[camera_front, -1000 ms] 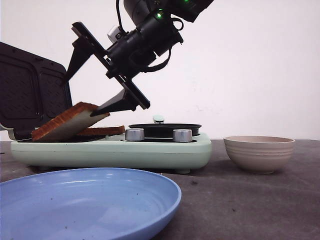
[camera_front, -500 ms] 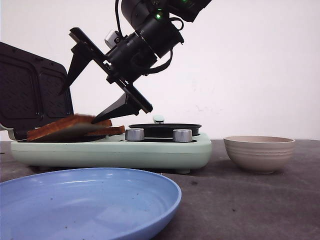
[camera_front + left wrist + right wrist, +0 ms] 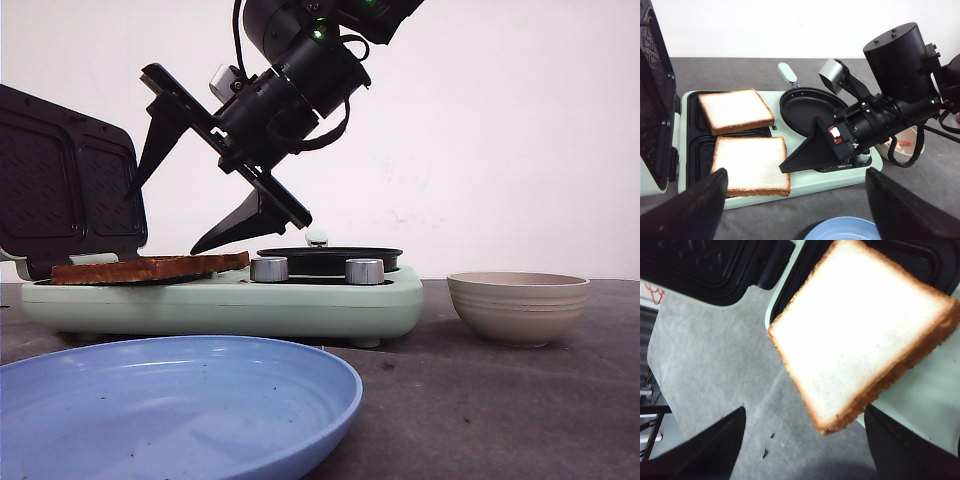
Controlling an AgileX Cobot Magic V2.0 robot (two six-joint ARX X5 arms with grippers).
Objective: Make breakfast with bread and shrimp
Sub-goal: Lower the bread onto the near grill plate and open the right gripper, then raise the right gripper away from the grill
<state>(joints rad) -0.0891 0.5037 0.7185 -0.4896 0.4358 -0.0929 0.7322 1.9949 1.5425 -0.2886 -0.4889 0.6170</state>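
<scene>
Bread: two slices lie flat, side by side, on the ribbed plates of the mint grill (image 3: 805, 187); the nearer slice (image 3: 752, 165) hangs a little past the plate's front edge, the farther slice (image 3: 736, 110) lies a little askew, its right corner over its bay's edge.
Why flat: I judge both need full contact with the plate to toast.
Right pincer (image 3: 175, 190): mine, spread wide and empty, angled down above the nearer slice, apart from it.
Left pincer (image 3: 795, 212): also spread and empty, over the table (image 3: 500, 400).
Grill lid (image 3: 65, 180): stands open, so the bays are reachable.
Shrimp (image 3: 902, 143): an orange piece in the beige bowl (image 3: 517, 307), right of the grill, not yet taken.
Blue plate (image 3: 180, 405): nearest the front, I judge for serving.
</scene>
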